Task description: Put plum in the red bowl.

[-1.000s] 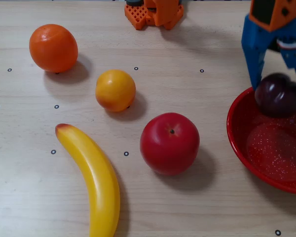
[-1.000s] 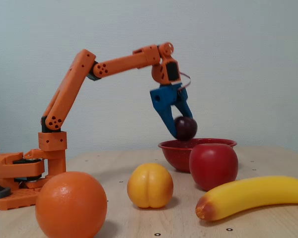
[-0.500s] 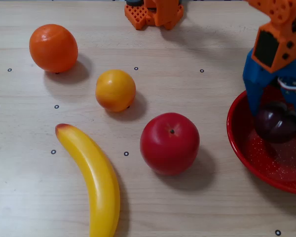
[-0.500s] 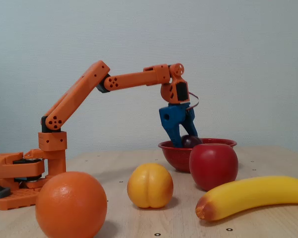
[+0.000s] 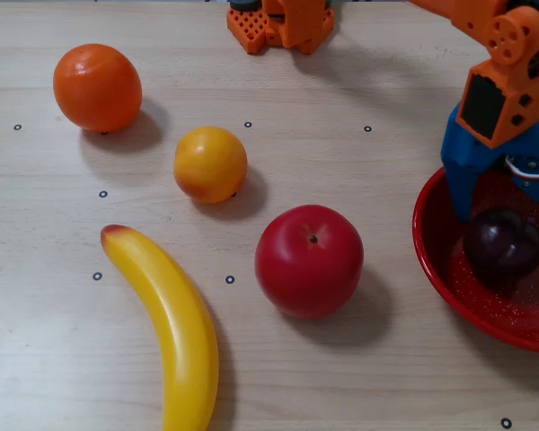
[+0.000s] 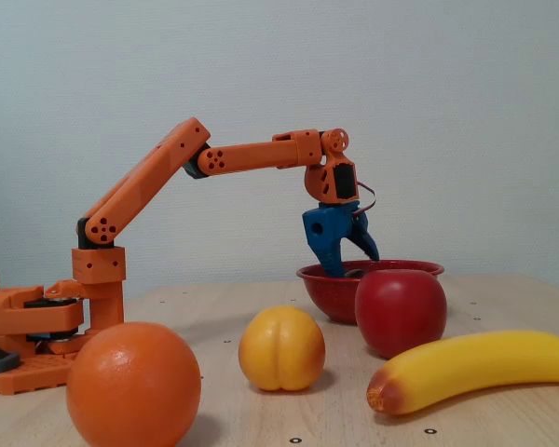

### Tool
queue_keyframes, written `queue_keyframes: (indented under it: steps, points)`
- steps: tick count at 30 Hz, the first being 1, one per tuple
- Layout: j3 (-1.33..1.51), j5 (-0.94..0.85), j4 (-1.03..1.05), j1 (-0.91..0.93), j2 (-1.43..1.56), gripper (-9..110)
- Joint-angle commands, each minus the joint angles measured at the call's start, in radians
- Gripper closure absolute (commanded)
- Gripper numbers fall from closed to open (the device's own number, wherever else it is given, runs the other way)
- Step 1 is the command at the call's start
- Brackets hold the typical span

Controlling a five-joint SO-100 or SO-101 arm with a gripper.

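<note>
The pincer (image 5: 508, 202) hangs spread wide over the red bowl (image 5: 436, 256) at the bench's right edge in the overhead view, holding nothing. The plum (image 5: 503, 247) lies loose inside the bowl. The placing step looks done; next, I judge, a straight lift clear of the rim.

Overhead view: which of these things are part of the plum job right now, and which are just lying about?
Part of the job:
- plum, lying inside the bowl
- red bowl
- tool, its jaws spread above the plum

Just lying about on the table:
- red apple
- banana
- orange
- small yellow-orange fruit
</note>
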Motion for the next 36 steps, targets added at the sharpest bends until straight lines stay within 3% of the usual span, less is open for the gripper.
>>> queue_keyframes:
  steps: [1,4,12,23,30,36]
  points:
    - [-0.063,-0.025,-0.028,0.031,0.172,51]
    - [-0.063,-0.025,-0.025,0.037,0.215,51]
    - [-0.066,-0.025,-0.003,0.074,0.353,68]
    - [-0.075,-0.037,0.04,0.109,0.42,101]
    - [-0.028,-0.031,0.026,0.12,0.472,102]
    - [0.195,-0.028,-0.067,0.173,0.643,102]
